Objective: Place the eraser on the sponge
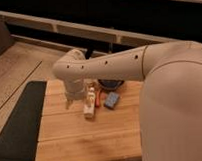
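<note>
— Across mid-frame, what have you got?
— Your arm [119,64] spans the counter [86,140]. Its gripper [71,101] hangs left of centre, jaws spread wide, gripping nothing you can make out.
— Sponge?
— The sponge [111,99] lies right of centre, near the white bottle [89,104]. You can't make out the eraser.

Gripper [71,99], well above the left of the wooden board [96,140], is visible below the arm [109,64]. Bowl [110,84] is half covered by the arm.

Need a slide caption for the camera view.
Robot hand well above wooden table, beside white plastic bottle and small blue rectangular sponge.
</note>
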`<state>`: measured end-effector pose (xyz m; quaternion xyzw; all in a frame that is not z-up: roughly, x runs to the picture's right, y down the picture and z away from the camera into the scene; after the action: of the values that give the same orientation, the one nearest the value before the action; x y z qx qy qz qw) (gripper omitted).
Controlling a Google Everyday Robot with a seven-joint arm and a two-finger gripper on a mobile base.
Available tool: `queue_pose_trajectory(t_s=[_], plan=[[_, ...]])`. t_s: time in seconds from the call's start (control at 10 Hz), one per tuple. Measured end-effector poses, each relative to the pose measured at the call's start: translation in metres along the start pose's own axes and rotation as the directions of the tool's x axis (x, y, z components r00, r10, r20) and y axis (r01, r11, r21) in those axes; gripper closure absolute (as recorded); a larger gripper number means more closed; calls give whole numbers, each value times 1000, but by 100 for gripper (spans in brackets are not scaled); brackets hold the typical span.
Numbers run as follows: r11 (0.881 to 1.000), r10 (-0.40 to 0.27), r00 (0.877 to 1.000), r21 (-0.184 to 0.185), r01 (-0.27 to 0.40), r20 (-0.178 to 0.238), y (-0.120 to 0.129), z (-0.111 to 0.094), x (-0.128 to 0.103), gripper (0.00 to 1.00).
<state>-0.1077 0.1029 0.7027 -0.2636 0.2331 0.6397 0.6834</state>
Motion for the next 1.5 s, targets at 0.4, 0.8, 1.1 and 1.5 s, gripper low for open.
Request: queue_pose_trajectory(t_s=[0.4, 0.8, 1.1, 1.5], plan=[[1000, 1, 1000, 1, -1, 3, 0, -1, -1, 35], [997, -72, 969, 31, 66, 238, -2, -39, -60, 35], [987, -144, 878, 1, 161, 457, -1, -96, -109, 35], [985, -158, 874, 13, 171, 459, 0, -96, -111, 35]])
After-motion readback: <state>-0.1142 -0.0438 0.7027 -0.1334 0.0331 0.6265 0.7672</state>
